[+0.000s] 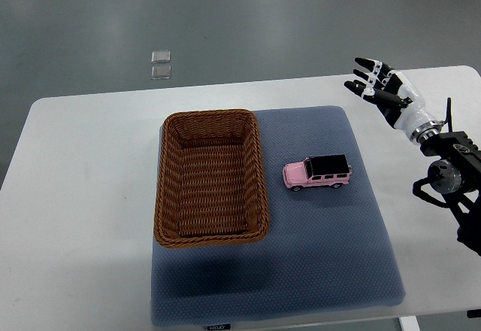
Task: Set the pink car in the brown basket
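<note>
While empty, right hand [383, 90] fingers [366, 65] spread.

We see only one arm of the robot, coming in from the picture's right edge. Its right hand [381, 88] is built in two colours: a white shell over the palm and back, with black fingers [367, 63] that carry pale segments near the knuckles. Behind the hand we see a smooth white forearm cuff that ends in a narrow metallic ring. Past that ring the arm turns black and mechanical, with a blocky housing, a round joint with a grey disc at its middle, and a thin black rod or cable standing beside the wrist.
</note>
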